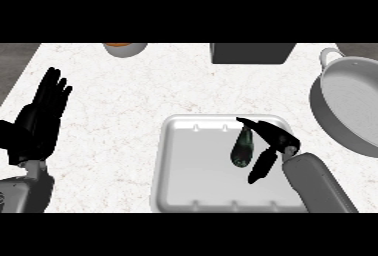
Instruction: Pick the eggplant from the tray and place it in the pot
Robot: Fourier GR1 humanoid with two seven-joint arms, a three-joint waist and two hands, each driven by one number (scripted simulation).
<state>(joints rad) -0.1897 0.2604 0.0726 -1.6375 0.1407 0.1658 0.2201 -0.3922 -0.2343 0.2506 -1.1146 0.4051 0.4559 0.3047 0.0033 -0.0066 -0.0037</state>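
Observation:
A dark green-purple eggplant (242, 148) lies in the right half of the white tray (190, 165) at the counter's front middle. My right hand (275, 141) hovers over the tray just right of the eggplant, with fingers stretched past its far end and the thumb pointing down beside its near end; the fingers are not curled round it. The grey pot (353, 102) stands at the right edge, partly cut off, one handle at its far side. At the left edge my left hand (40, 117) rests open with fingers up.
A white bowl (124, 48) sits at the counter's far edge, left of middle. A dark grey box (252, 53) stands at the far edge, right of middle. Bare white counter lies between tray and left hand.

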